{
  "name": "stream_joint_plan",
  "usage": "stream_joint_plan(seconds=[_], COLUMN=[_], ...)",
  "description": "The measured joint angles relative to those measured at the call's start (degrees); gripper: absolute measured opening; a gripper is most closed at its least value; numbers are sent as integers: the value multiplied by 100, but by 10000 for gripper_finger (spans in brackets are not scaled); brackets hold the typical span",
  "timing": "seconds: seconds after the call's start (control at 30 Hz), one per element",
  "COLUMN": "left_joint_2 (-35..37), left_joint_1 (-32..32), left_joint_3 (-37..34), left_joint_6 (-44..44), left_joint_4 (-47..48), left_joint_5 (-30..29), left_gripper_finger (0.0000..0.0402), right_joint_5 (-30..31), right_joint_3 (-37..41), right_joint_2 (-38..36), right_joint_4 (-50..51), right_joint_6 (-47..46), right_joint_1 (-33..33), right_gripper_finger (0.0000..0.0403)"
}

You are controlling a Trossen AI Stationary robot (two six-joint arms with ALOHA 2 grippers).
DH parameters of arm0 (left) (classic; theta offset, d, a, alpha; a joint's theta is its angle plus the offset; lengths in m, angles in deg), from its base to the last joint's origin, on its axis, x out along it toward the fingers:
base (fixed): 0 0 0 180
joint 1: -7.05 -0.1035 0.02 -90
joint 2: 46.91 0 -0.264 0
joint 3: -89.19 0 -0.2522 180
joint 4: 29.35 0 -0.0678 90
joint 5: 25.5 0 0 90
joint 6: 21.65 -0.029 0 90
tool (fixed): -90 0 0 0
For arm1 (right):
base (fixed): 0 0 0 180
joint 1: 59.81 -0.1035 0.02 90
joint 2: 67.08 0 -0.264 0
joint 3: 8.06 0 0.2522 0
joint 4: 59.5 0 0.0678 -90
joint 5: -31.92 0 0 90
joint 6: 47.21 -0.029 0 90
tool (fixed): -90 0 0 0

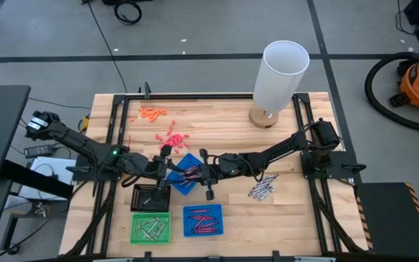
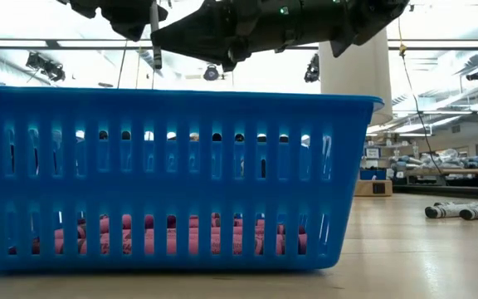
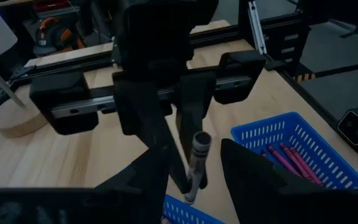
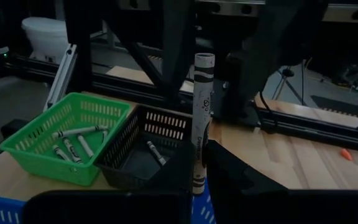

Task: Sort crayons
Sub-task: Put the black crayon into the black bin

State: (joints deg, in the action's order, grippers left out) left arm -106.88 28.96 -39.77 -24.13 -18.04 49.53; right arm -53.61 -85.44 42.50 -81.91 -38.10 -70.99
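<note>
My right gripper [image 1: 197, 172] is shut on a grey-silver crayon [image 4: 202, 118], over a tilted blue tray [image 1: 190, 161] at the table's middle. My left gripper [image 1: 167, 169] faces it, open. Its two fingers [image 3: 149, 177] stand on either side of the same crayon [image 3: 197, 163] without touching it. Red crayons [image 3: 289, 160] lie in a second blue tray [image 1: 202, 220] near the front edge. Grey crayons [image 4: 73, 132] lie in the green tray [image 1: 150, 227]. One crayon [image 4: 154, 152] lies in the black tray [image 1: 151, 198]. A loose heap of grey crayons [image 1: 262, 189] lies on the wood at the right. My right gripper pinches the grey crayon between its two fingers by one end [image 4: 197, 177]. The rest of the crayon sticks up above the fingertips. The crayon is lifted clear above the tilted blue tray.
A tall white cylinder on a round wooden base [image 1: 281, 76] stands at the back right. Salmon-pink bits [image 1: 172, 138] and orange bits [image 1: 152, 113] lie on the wood at the back left. In the low view a blue tray [image 2: 164, 178] fills the foreground.
</note>
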Motion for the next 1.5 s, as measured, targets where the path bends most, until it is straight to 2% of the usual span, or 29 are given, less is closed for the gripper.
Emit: stream_joint_plan(seconds=[0.17, 0.57, 0.7, 0.87, 1.0, 1.17, 1.3, 1.5], left_joint_2=[0, -312, -374, -279, -180, 138, 451, 615], left_joint_1=[0, 0, 2, 17, 51, 177, 249, 255], left_joint_3=[0, 0, 2, -4, -4, -4, -4, -2], left_joint_6=[61, 124, 173, 359, 646, 1264, 1927, 2987], left_joint_4=[-115, -329, -316, -114, 287, 1216, 2061, 3066], left_joint_5=[0, -21, -16, -1, 16, 126, 339, 1051], left_gripper_finger=[132, 43, 30, 36, 37, 38, 38, 38], right_joint_5=[0, -4, -5, -2, -1, 230, 680, 988], right_joint_3=[0, 10, 13, 0, 0, 0, 2, 2], right_joint_2=[-4, -4, -2, -17, -86, -293, -390, -391], right_joint_4=[-14, 21, 55, 20, 173, 1022, 1661, 1973], right_joint_6=[7, 8, 45, 21, 11, 9, 9, 9], right_joint_1=[0, 0, 0, 0, 4, 48, 77, 116], right_gripper_finger=[39, 42, 59, 99, 132, 159, 162, 161])
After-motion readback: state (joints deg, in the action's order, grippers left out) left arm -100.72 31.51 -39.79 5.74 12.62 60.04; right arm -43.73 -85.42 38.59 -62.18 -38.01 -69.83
